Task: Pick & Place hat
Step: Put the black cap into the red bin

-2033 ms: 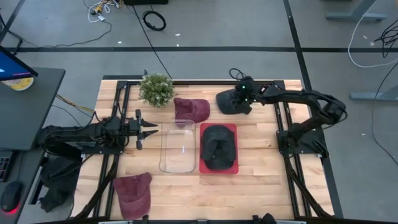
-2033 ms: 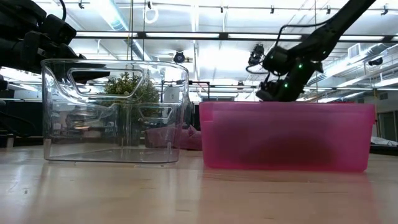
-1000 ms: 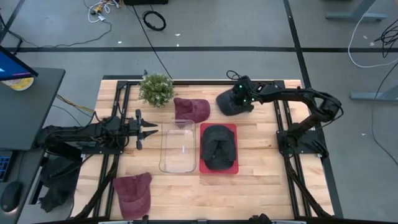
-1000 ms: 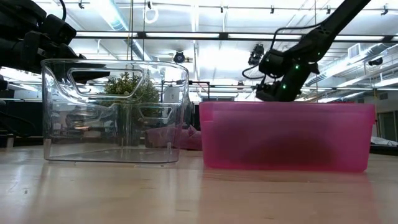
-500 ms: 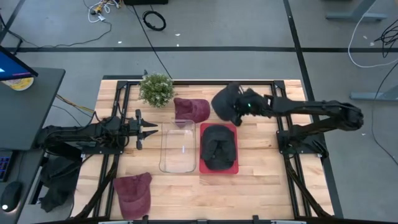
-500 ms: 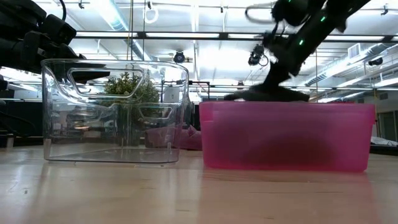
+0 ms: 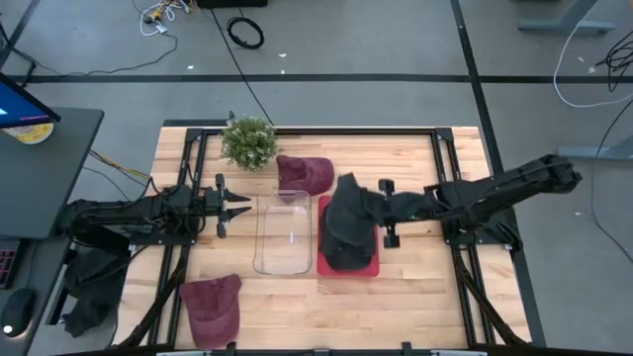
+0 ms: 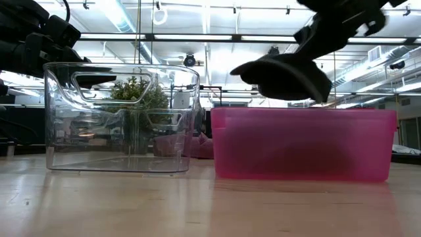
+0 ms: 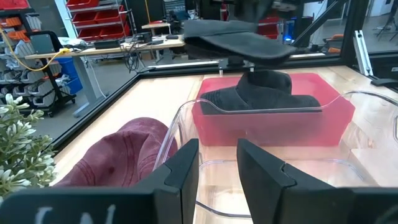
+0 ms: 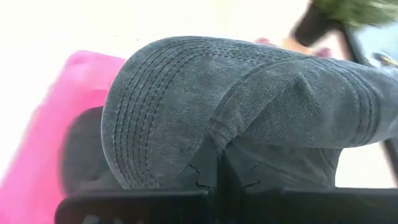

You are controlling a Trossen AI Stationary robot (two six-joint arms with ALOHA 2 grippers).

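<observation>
Pink bin (image 7: 370, 265): holds one dark cap | Carried dark cap (image 7: 348, 206): above bin, carry step | Right gripper (image 7: 379, 210): clenched on it; next, lower and release | Left gripper (image 7: 237, 205): spread, idle beside clear bin (image 7: 264, 237)

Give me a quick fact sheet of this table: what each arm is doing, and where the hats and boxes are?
Right gripper: shut on a black cap, held above the pink bin
Pink bin: already has one black cap inside
Left gripper: open, waiting beside the clear bin
Clear bin: holds no hat
Maroon caps: one by the potted plant, one at the table's near edge
</observation>
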